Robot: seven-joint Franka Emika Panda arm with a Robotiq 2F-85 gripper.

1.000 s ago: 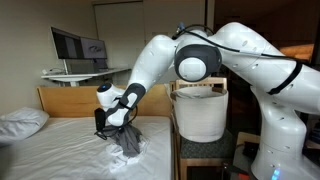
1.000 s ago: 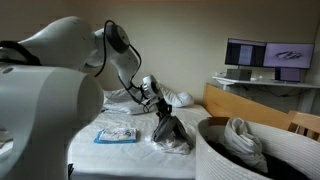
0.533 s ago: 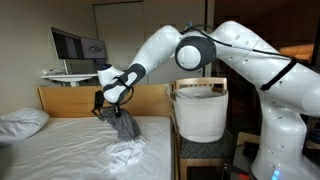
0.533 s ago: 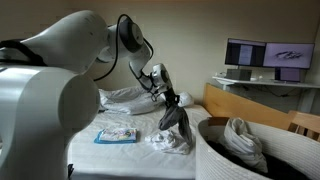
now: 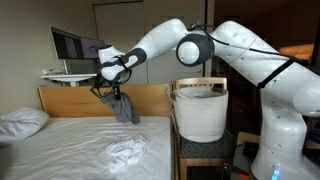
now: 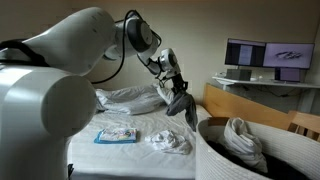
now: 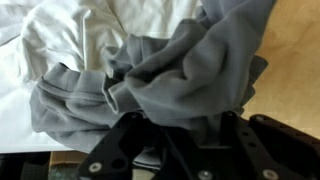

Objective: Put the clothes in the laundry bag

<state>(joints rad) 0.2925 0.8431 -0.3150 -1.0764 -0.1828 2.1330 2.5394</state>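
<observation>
A dark grey garment (image 5: pixel 124 108) hangs in the air above the bed, and my gripper (image 5: pixel 111 88) is shut on its top. In an exterior view the same grey garment (image 6: pixel 183 106) dangles from the gripper (image 6: pixel 176 88) just beside the laundry bag (image 6: pixel 250 160), whose rolled white rim holds a light garment (image 6: pixel 240 135). The laundry bag (image 5: pixel 199 110) stands at the bed's right end. A white garment (image 5: pixel 127 151) lies crumpled on the sheet below. In the wrist view grey fabric (image 7: pixel 170 70) bunches over the gripper (image 7: pixel 178 130).
A white pillow (image 5: pixel 20 121) lies at the bed's left. A wooden headboard (image 5: pixel 70 100) runs behind the bed. A flat packet (image 6: pixel 117 135) rests on the sheet. A desk with monitors (image 6: pixel 262 55) stands beyond the bed.
The gripper has risen from the bed and carried the grey garment up, clear of the sheet. The white garment stays on the bed.
</observation>
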